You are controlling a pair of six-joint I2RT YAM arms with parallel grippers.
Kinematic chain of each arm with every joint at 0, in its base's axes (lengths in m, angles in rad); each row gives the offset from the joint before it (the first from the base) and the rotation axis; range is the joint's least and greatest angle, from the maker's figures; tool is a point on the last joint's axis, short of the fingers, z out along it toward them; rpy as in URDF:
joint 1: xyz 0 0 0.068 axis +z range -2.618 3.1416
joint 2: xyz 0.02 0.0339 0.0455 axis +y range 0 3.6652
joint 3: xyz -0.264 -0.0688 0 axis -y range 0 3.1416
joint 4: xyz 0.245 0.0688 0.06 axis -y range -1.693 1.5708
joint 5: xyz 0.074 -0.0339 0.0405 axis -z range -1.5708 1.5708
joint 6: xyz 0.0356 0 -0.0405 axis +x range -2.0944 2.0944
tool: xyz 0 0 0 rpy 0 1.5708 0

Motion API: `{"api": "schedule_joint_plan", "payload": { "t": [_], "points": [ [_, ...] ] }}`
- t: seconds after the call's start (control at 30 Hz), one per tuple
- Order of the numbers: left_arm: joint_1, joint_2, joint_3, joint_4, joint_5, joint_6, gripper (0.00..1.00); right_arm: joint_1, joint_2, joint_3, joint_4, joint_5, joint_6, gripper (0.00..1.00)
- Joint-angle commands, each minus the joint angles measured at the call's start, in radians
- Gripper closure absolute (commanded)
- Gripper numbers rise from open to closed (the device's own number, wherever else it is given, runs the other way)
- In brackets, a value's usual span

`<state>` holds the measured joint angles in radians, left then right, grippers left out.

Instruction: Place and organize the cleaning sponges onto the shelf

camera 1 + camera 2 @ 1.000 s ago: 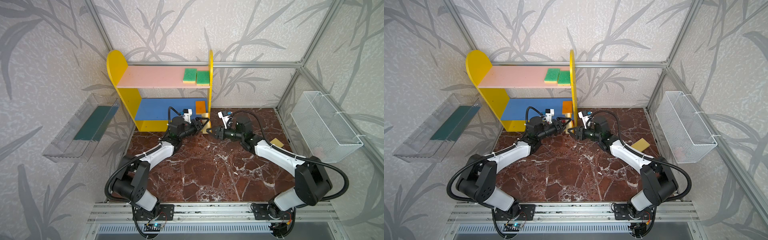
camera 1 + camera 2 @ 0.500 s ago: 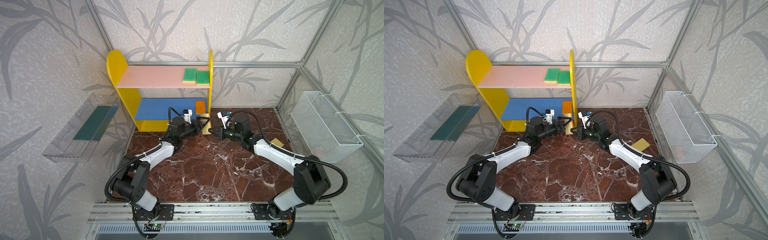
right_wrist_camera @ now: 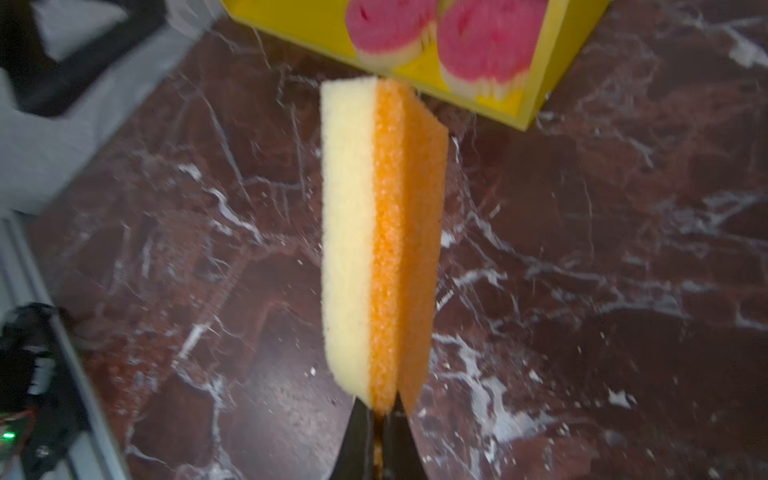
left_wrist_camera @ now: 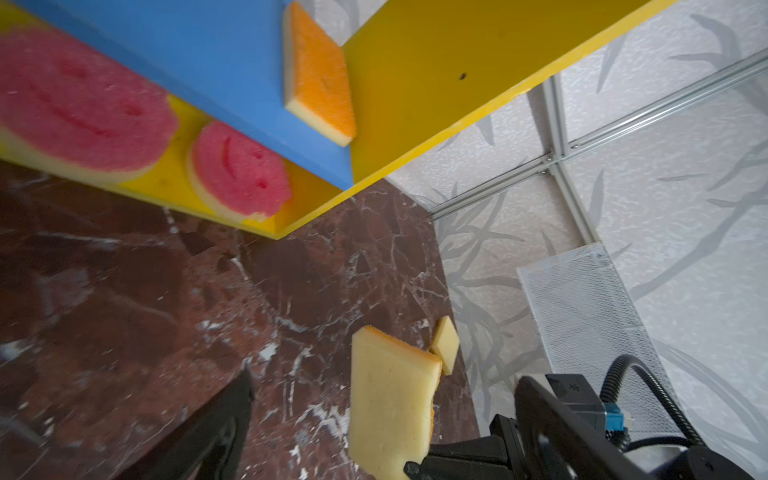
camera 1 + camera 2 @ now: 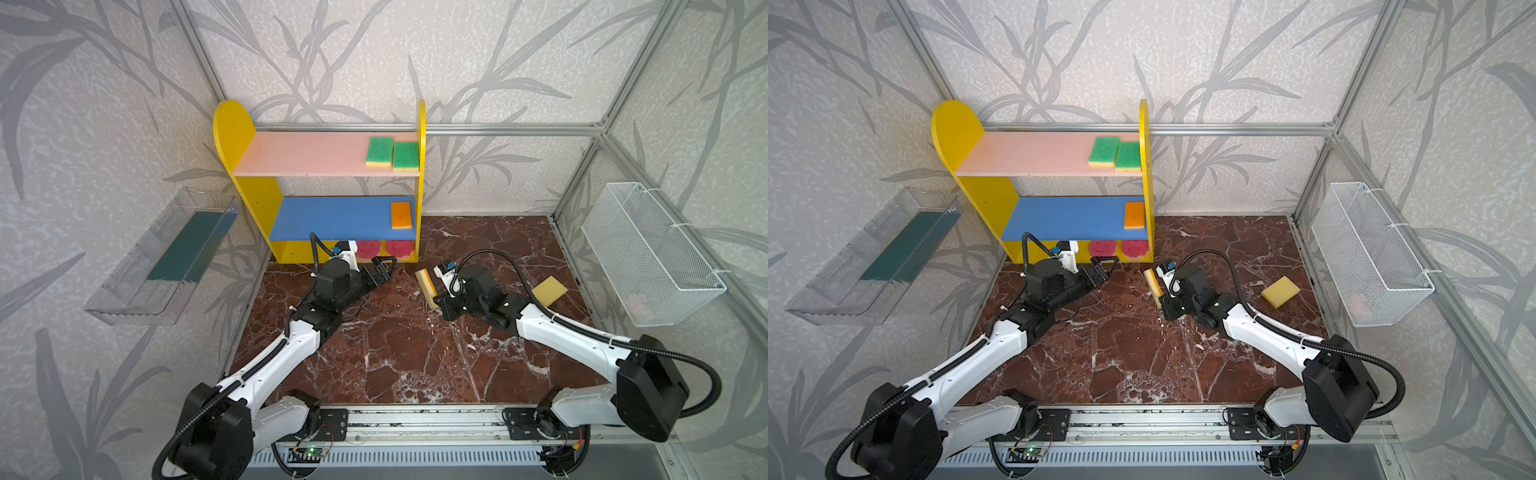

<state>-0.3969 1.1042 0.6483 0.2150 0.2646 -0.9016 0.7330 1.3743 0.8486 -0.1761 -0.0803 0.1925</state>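
Centre of both top views: the blue middle board [image 5: 332,218] hides the rear parts of two round pink smiley-face sponges [image 5: 368,248]. Far right, a pinkish shape [image 5: 636,305] in the white wire mesh basket [image 5: 665,249] is too faint to identify. The right wrist view's edge crops the right gripper [image 3: 380,409] pinching an orange-faced yellow sponge [image 3: 382,232].

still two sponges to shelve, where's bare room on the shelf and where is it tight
Bare: pink board from the left panel to the green sponges; blue board left of the orange sponge. Crowded: the base, two pink sponges with the left gripper in front.
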Motion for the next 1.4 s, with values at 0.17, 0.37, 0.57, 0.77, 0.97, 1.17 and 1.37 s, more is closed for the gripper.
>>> {"api": "schedule_joint_plan", "payload": {
  "t": [0.17,0.37,0.57,0.77,0.97,1.17,1.37],
  "points": [
    [0.006,-0.078,-0.135,-0.078,-0.091,0.026,0.02,0.174,0.152,0.052,-0.167,0.297,-0.065,0.74],
    [0.006,-0.143,-0.144,-0.161,-0.119,0.065,0.02,0.184,0.193,0.075,-0.115,0.1,-0.033,0.28],
    [0.005,-0.072,-0.107,-0.174,-0.05,0.118,0.09,0.18,0.149,0.066,-0.109,0.06,0.001,0.22],
    [-0.018,0.066,-0.014,-0.266,0.011,0.203,0.35,0.101,0.069,0.003,-0.112,-0.046,0.066,0.23],
    [-0.056,0.146,0.016,-0.258,-0.016,0.227,0.58,0.07,-0.031,-0.121,-0.061,-0.198,0.125,0.85],
    [-0.062,0.184,0.027,-0.252,-0.046,0.233,0.63,0.088,-0.031,-0.219,0.097,-0.309,0.22,0.97],
    [-0.06,0.181,0.011,-0.268,-0.06,0.239,0.54,0.15,0.049,-0.185,0.127,-0.222,0.225,0.98]
  ]
}}
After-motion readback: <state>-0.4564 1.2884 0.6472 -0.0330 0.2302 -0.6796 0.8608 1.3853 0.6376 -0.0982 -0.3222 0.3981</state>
